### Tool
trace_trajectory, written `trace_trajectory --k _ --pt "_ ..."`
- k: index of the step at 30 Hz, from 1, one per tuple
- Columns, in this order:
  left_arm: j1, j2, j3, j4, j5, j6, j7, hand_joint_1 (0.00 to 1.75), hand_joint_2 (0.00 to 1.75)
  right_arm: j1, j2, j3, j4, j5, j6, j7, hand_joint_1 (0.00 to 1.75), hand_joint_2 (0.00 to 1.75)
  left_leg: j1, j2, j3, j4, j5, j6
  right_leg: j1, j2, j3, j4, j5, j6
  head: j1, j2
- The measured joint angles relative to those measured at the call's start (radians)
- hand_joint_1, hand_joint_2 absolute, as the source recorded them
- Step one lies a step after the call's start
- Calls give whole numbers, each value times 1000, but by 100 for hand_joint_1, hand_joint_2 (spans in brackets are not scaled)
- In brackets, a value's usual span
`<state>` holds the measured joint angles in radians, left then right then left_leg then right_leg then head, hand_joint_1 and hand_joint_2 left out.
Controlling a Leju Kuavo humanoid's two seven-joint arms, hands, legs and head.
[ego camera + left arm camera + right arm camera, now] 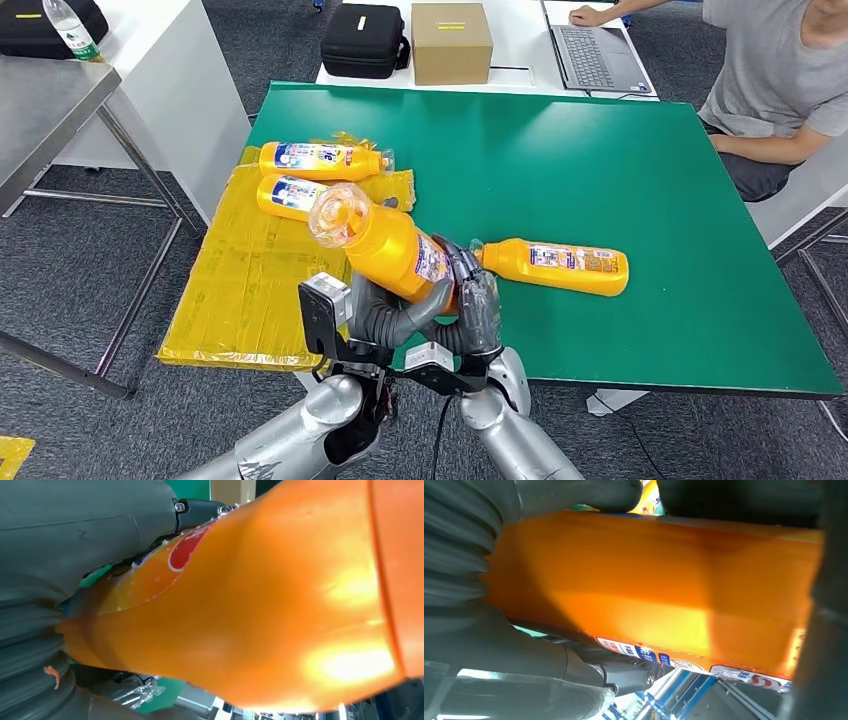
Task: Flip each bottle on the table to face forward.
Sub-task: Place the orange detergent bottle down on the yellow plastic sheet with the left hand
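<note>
Both my hands hold one orange bottle [385, 240] lifted over the near edge of the green table [640, 160], its clear cap end tilted up toward the left. My left hand [385, 310] grips it from below and my right hand [478, 300] holds its lower end. Close up, the orange body [260, 610] lies against my left hand [60, 555], and the bottle [649, 595] sits between the fingers of my right hand [499, 650]. A second bottle [560, 266] lies on the green top to the right. Two more bottles [320, 158] [285, 192] lie at the left.
A yellow sheet [240, 290] lies under the two left bottles and reaches the table's left edge. Behind are a black case [365, 40], a cardboard box [450, 42] and a laptop [595, 50]. A person [770, 80] sits at the back right. A grey table [50, 100] stands left.
</note>
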<state>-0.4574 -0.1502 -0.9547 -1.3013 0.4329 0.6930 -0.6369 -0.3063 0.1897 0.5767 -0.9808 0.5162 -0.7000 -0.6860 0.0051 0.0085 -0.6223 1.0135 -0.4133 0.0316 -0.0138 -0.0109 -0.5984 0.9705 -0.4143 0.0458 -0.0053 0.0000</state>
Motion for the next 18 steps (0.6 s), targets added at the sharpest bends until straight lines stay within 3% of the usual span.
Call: trace_trajectory --k 1,13,14,18 --pt "0 0 1 1 -2 -1 -1 172 175 -2 -3 8 0 -4 0 0 175 175 0 0 0 0 0 0 0 0 0 0 0 0 0 0" --pt "-1 7 25 25 -18 -51 -2 175 175 -46 -52 111 12 -31 0 13 175 175 0 0 0 0 0 0 0 0 0 0 0 0 0 0" --pt "-1 8 26 27 -23 -53 -7 175 175 -50 -57 120 14 -30 0 13 168 175 0 0 0 0 0 0 0 0 0 0 0 0 0 0" --pt "-1 12 29 31 -47 -54 -23 175 175 -65 -65 144 24 -38 0 12 17 175 0 0 0 0 0 0 0 0 0 0 0 0 0 0"
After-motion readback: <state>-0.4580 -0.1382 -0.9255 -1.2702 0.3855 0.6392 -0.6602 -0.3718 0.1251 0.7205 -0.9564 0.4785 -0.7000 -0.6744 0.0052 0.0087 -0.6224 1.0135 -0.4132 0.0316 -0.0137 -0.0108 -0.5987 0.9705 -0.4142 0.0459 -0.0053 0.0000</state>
